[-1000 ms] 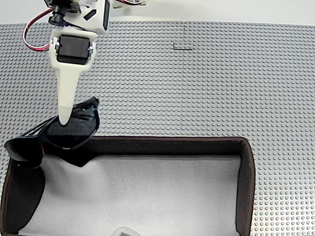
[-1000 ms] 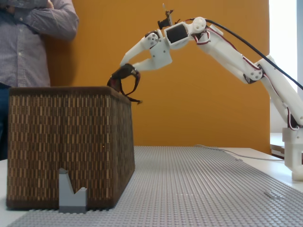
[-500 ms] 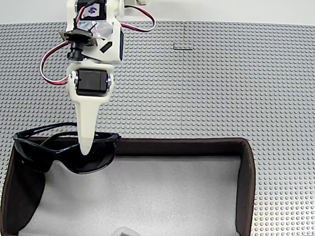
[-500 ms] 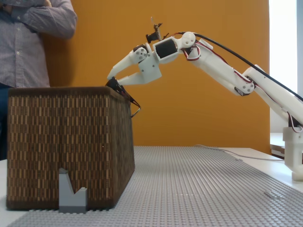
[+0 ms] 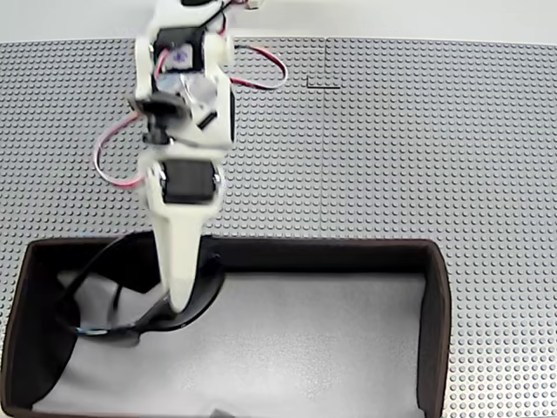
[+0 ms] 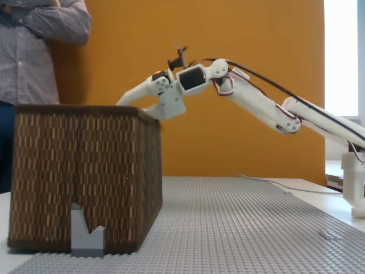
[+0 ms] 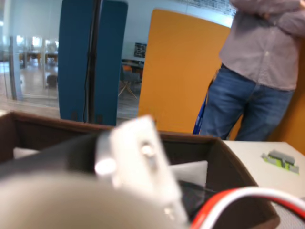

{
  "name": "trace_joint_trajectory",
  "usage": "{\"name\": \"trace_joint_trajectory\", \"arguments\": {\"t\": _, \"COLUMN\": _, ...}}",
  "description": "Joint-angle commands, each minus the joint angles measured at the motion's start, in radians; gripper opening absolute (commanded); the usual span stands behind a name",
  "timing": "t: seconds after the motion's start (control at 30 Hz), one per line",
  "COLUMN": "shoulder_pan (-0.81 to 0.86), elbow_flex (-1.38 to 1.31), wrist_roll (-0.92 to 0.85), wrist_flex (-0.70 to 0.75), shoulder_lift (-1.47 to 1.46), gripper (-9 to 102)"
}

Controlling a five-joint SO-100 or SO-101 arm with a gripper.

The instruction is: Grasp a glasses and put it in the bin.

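In a fixed view from above, the black glasses (image 5: 122, 326) hang tilted inside the left part of the bin (image 5: 435, 322), a dark-walled box with a white lining. My gripper (image 5: 179, 303) reaches down into the bin and is opening on the glasses near one lens, their thin arms trailing to the left. In a fixed view from the side, the gripper (image 6: 123, 103) dips just past the top rim of the brown woven bin (image 6: 85, 171), whose wall hides the glasses. The wrist view has a blurred white finger (image 7: 138, 162) over the bin's dark wall (image 7: 219, 150).
A grey studded baseplate (image 5: 392, 148) covers the table. A small grey block (image 6: 86, 232) stands against the bin's near wall. A person (image 6: 37, 51) with folded arms stands behind the bin, also in the wrist view as a person (image 7: 257, 71).
The arm has stretched further forward and lowered. The glasses went from above the bin's far rim to down inside its left part, now tilted.
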Motion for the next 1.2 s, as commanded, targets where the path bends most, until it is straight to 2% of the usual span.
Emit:
{"name": "trace_joint_trajectory", "arguments": {"t": 0.0, "shoulder_pan": -0.023, "elbow_flex": -0.012, "wrist_roll": -0.038, "wrist_flex": 0.011, "shoulder_lift": -0.190, "gripper": 21}}
{"name": "trace_joint_trajectory", "arguments": {"t": 0.17, "shoulder_pan": -0.008, "elbow_flex": -0.014, "wrist_roll": -0.034, "wrist_flex": -0.008, "shoulder_lift": -0.109, "gripper": 22}}
{"name": "trace_joint_trajectory", "arguments": {"t": 0.37, "shoulder_pan": 0.031, "elbow_flex": -0.014, "wrist_roll": -0.058, "wrist_flex": 0.005, "shoulder_lift": 0.199, "gripper": 25}}
{"name": "trace_joint_trajectory", "arguments": {"t": 0.43, "shoulder_pan": 0.057, "elbow_flex": -0.014, "wrist_roll": -0.063, "wrist_flex": 0.043, "shoulder_lift": 0.396, "gripper": 24}}
{"name": "trace_joint_trajectory", "arguments": {"t": 0.77, "shoulder_pan": 0.204, "elbow_flex": -0.014, "wrist_roll": 0.078, "wrist_flex": 0.290, "shoulder_lift": 0.954, "gripper": 23}}
{"name": "trace_joint_trajectory", "arguments": {"t": 0.87, "shoulder_pan": 0.207, "elbow_flex": -0.014, "wrist_roll": 0.069, "wrist_flex": 0.396, "shoulder_lift": 1.114, "gripper": 23}}
{"name": "trace_joint_trajectory", "arguments": {"t": 1.17, "shoulder_pan": 0.198, "elbow_flex": -0.014, "wrist_roll": 0.002, "wrist_flex": 0.595, "shoulder_lift": 1.417, "gripper": 22}}
